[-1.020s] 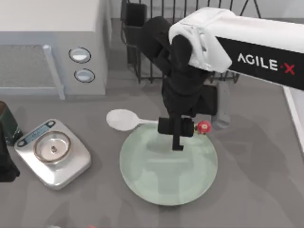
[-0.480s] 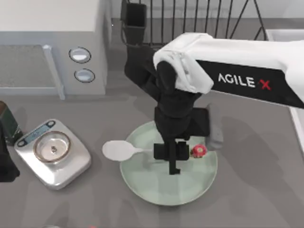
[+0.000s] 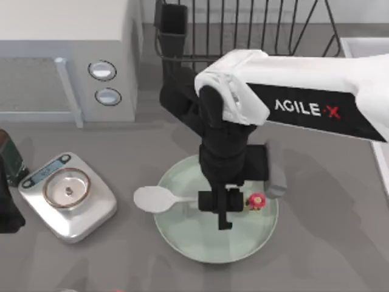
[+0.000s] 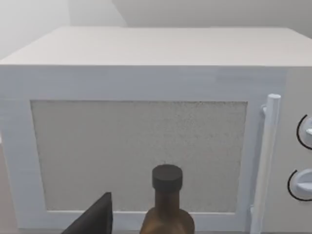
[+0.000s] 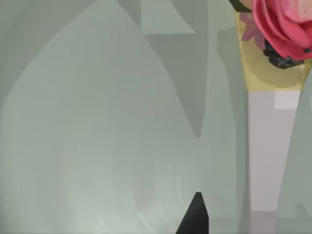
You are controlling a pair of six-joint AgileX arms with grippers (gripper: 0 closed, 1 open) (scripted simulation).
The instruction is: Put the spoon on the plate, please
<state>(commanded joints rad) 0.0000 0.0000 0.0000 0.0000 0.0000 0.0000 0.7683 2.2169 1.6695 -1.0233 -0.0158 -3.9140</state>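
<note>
The pale mint plate (image 3: 193, 238) lies at the table's middle front. Across it lies the white spoon (image 3: 155, 199), its oval bowl reaching out past the plate's left rim and its red knob (image 3: 257, 201) over the plate's right half. My right gripper (image 3: 222, 202) points down over the plate's middle, open at the spoon's slim handle. In the right wrist view the plate (image 5: 97, 146) spreads close below, with the red knob (image 5: 282, 30) and pale handle (image 5: 271, 161) at one side. My left gripper (image 3: 6, 210) is parked at the table's left edge.
A silver scale (image 3: 68, 196) stands left of the plate. A white microwave (image 3: 67, 61) sits at the back left, seen close in the left wrist view with a brown bottle (image 4: 166, 204) before it. A black wire rack (image 3: 243, 27) stands at the back.
My right gripper has carried the spoon from the plate's far rim toward the front, to over the plate's middle. The left arm has not moved.
</note>
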